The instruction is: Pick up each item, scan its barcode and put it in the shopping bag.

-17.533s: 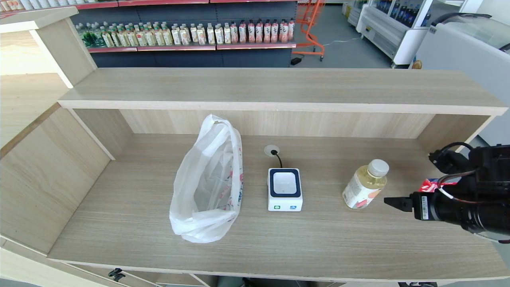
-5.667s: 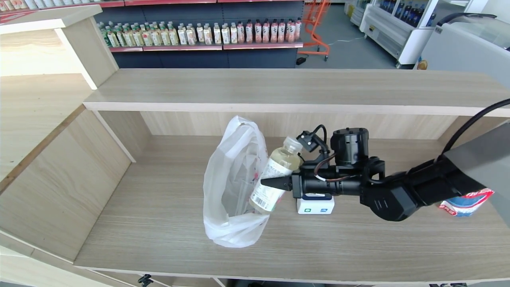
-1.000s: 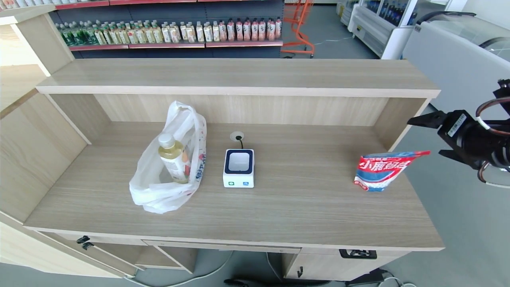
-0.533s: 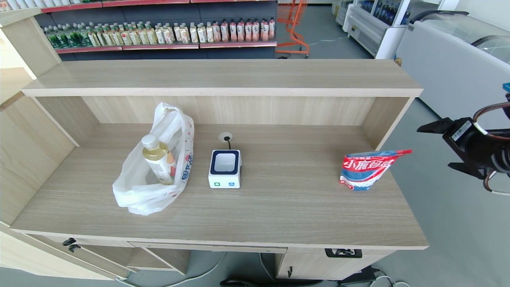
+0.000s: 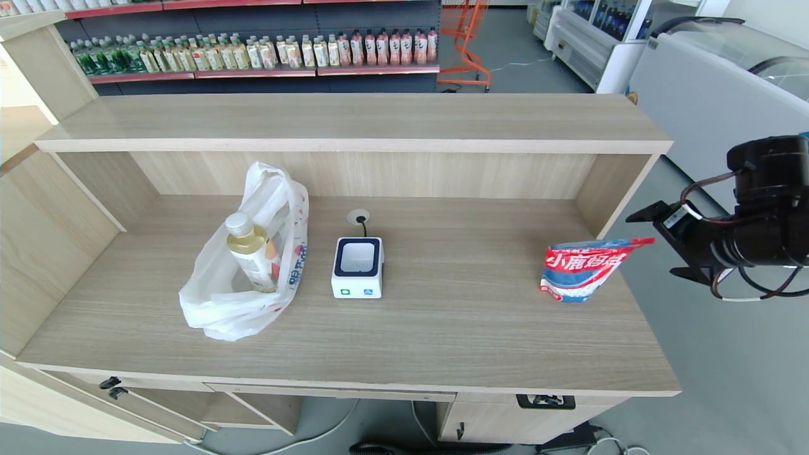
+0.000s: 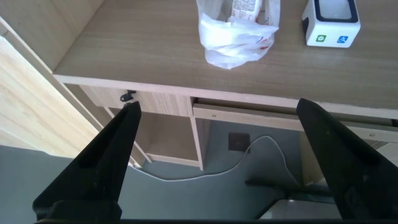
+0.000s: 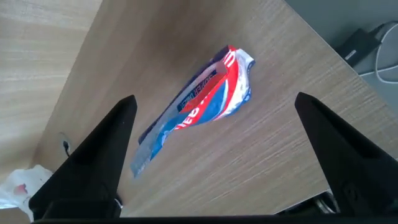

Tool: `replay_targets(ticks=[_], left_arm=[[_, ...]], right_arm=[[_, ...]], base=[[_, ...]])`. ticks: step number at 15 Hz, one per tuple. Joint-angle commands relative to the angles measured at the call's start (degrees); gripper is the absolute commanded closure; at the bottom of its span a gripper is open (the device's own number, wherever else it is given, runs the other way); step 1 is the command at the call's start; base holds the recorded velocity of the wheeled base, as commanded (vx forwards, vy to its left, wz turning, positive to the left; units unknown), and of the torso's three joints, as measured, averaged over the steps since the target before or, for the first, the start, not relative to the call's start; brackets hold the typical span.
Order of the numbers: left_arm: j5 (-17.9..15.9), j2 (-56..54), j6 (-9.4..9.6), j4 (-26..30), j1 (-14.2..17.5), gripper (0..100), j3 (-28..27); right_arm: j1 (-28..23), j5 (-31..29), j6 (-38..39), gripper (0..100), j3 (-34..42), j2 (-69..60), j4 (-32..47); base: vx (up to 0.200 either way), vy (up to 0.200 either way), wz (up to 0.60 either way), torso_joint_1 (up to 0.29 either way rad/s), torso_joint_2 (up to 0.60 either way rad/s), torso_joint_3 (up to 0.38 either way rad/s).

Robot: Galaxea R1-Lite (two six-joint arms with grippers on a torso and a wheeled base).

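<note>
Plastic shopping bag (image 5: 218, 309) holds the bottle (image 5: 251, 258) left of scanner (image 5: 358, 268), so I judge item 1 done; red-blue snack pouch (image 5: 581, 270) stands at counter (image 5: 455, 335) R end, not yet picked, R gripper (image 5: 652, 246) wide open and empty just beside it, L gripper (image 6: 217, 109) likewise spread, empty.

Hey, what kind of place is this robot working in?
Most likely a small shop's checkout. Shelves of bottled drinks line the back, a scanner sits on the wooden counter beside a bag, and freezers stand to the right.
</note>
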Motion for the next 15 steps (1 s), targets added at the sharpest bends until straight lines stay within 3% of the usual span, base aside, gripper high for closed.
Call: replay_targets(ticks=[1,8,9,15], left_arm=[[0.01,-0.02,0.02,0.0,0.0,0,0.0],[0.01,-0.02,0.02,0.0,0.0,0,0.0],[0.01,-0.02,0.02,0.0,0.0,0,0.0],[0.01,-0.02,0.02,0.0,0.0,0,0.0]], right_arm=[[0.59,0.05,-0.73,0,-3.24,7.25,-0.41],[4.55,0.05,-5.12,0,-5.61,17.35,-7.09],[5.08,0.05,-5.12,100,-5.61,17.88,-8.67],[6.31,-0.47,-9.43,100,-5.35,18.23,-9.02]], base=[[0.0,0.0,0.0,0.0,0.0,0.0],[0.0,0.0,0.0,0.0,0.0,0.0],[0.0,0.0,0.0,0.0,0.0,0.0],[0.0,0.0,0.0,0.0,0.0,0.0]])
